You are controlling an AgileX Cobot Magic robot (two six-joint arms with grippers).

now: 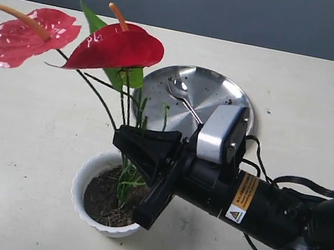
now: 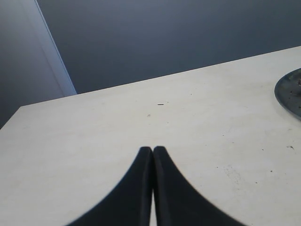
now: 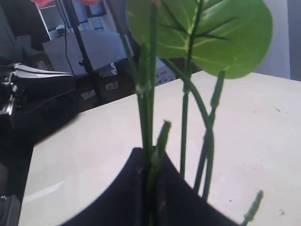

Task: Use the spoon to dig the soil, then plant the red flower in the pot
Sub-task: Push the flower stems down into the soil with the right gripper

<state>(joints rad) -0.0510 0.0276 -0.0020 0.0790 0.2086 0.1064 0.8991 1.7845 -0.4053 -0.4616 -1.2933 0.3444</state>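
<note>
Pinching the green stems of the glossy red artificial flower [image 1: 116,45], your R gripper [image 1: 130,148] sits clamped right above the small white fluted pot [image 1: 82,181], lower centre; stems lean up-left, ends in dark soil [image 1: 99,198].

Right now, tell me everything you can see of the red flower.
The red flower looks artificial. It has two glossy red heart-shaped blooms, each with an orange spike, broad green leaves and a bundle of thin green stems. It leans toward the left of the exterior view, with its blooms high above the table. The stems run down into the soil of the white scalloped pot. The right gripper is shut on the stems just above the pot.
</note>
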